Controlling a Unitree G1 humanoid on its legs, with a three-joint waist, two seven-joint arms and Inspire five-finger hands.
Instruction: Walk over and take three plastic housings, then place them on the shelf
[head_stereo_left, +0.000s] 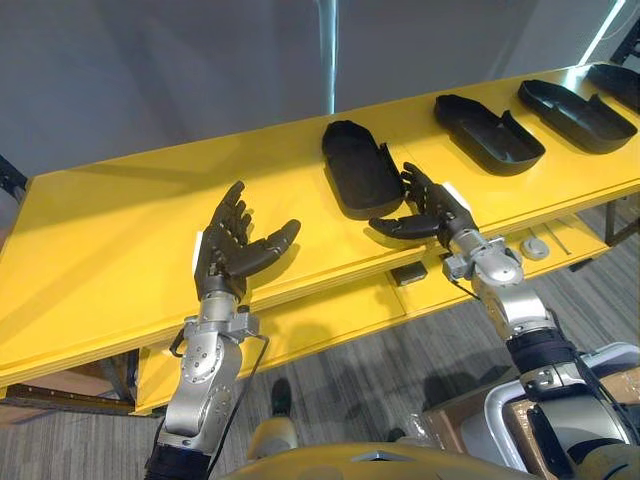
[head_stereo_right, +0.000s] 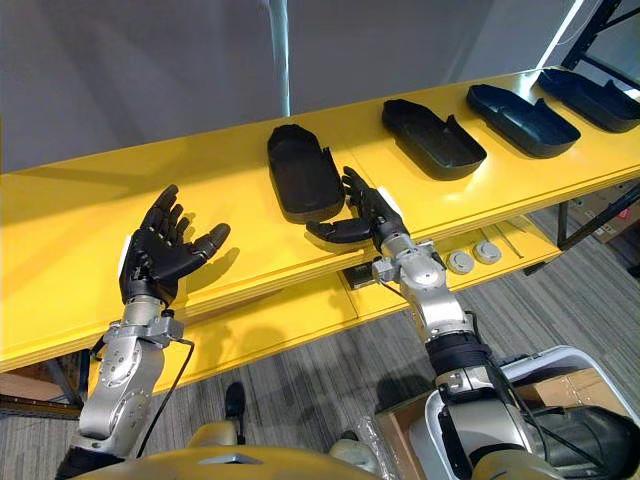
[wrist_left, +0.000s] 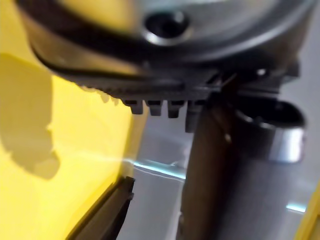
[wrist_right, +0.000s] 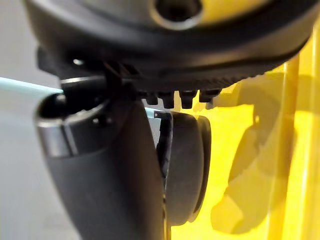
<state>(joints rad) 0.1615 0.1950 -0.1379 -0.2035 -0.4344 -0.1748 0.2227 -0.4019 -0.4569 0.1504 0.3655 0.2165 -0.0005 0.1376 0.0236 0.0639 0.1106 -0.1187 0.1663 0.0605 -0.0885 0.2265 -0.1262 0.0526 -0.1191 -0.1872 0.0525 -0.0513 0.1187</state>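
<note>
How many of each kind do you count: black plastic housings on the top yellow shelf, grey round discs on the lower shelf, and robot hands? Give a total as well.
Black plastic housings: 4
Grey round discs: 2
Robot hands: 2
Total: 8

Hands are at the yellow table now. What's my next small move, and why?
Probably ease the right hand leftward onto the nearest housing and close it round the near end. That hand is open, right beside the housing's near end, and holds nothing. The left hand is open too, farther off over the bare table.
</note>
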